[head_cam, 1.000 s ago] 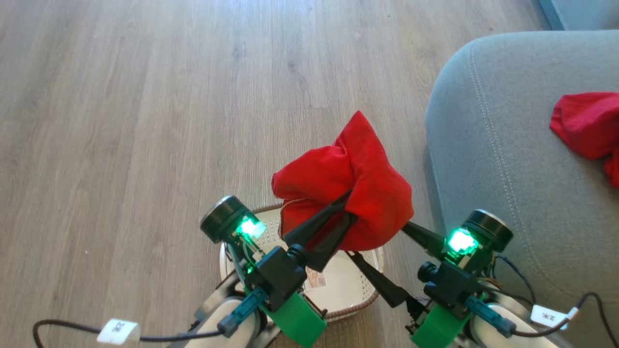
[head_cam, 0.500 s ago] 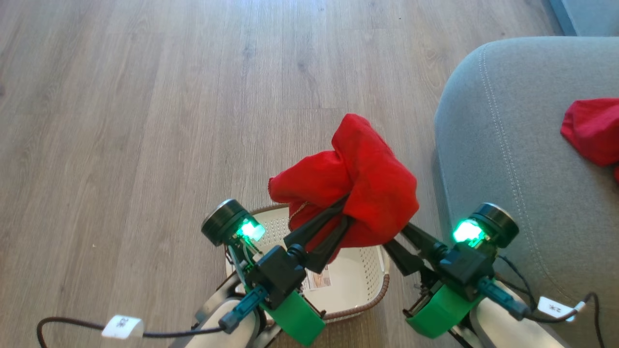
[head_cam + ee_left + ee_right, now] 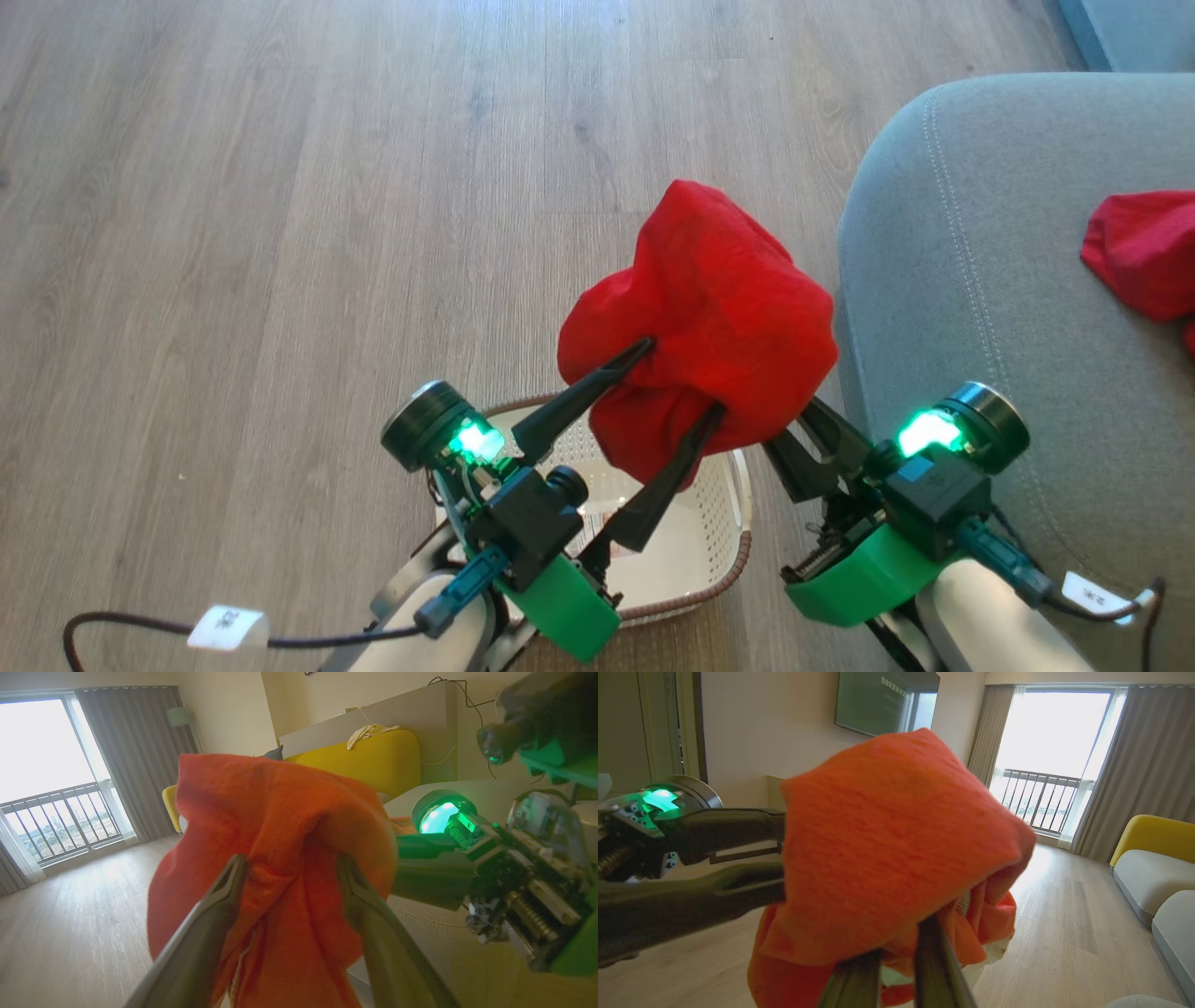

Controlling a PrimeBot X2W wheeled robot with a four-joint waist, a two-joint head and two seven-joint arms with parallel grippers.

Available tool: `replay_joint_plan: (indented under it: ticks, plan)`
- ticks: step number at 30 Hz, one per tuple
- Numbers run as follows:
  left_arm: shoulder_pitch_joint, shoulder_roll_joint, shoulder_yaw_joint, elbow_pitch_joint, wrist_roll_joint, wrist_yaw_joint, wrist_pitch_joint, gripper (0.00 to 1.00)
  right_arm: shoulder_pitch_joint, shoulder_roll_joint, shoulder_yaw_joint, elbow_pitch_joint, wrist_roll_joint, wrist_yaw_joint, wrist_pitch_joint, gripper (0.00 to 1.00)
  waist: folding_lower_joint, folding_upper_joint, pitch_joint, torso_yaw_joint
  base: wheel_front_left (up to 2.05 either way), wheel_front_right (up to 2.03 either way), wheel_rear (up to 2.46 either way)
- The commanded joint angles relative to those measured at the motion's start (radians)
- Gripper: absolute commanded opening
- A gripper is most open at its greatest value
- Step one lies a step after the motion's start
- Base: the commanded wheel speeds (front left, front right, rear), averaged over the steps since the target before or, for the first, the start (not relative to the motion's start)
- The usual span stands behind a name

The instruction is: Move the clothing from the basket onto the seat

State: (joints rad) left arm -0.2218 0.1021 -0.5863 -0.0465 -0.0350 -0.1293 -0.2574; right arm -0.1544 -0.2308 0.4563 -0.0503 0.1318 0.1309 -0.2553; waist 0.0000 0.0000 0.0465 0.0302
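A bright red piece of clothing (image 3: 705, 299) hangs bunched in the air above the basket (image 3: 724, 532), a cream perforated tub with a brown rim. My right gripper (image 3: 794, 431) is shut on its right underside, its fingertips buried in the cloth; in the right wrist view the fingers (image 3: 931, 952) pinch the fabric (image 3: 896, 835). My left gripper (image 3: 681, 376) is open, its two fingers spread against the cloth (image 3: 280, 826) without pinching it. A second red garment (image 3: 1139, 252) lies on the grey seat (image 3: 971, 280) at the right.
Wood-look floor (image 3: 280, 233) stretches left of and beyond the basket. The seat's rounded corner stands close beside my right arm. A label (image 3: 611, 518) lies on the basket's bottom. A cable with a white tag (image 3: 224, 627) trails from my left arm.
My right gripper closed on the red garment, then my left gripper opened and let go of it. The garment sits a little higher and further right. The camera shifted slightly.
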Motion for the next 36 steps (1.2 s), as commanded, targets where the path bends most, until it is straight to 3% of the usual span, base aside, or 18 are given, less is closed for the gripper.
replay_joint_plan:
  ticks: [1,14,29,36]
  plan:
    - [-0.016,-0.002,0.032,-0.028,0.006,-0.001,-0.004,1.00,-0.009,0.015,0.000,-0.047,-0.005,0.000,-0.006,0.00,0.0000,0.0000,-0.001,0.000,0.00,0.00,0.00]
    - [-0.001,0.008,0.045,-0.007,0.018,-0.001,-0.004,1.00,0.008,0.042,-0.128,-0.087,-0.028,0.000,-0.006,0.00,0.0000,0.0000,-0.001,-0.013,0.00,0.00,0.00]
    - [0.039,0.033,0.060,0.035,0.018,0.006,-0.004,1.00,0.112,0.120,-0.420,-0.113,-0.078,0.000,-0.006,0.00,0.0000,0.0000,0.004,-0.050,0.00,0.00,0.00]
    - [0.070,0.030,0.087,0.063,-0.001,0.005,-0.004,1.00,0.162,0.139,-0.485,-0.080,-0.081,0.000,-0.006,0.00,0.0000,0.0000,0.005,-0.062,0.00,0.00,0.00]
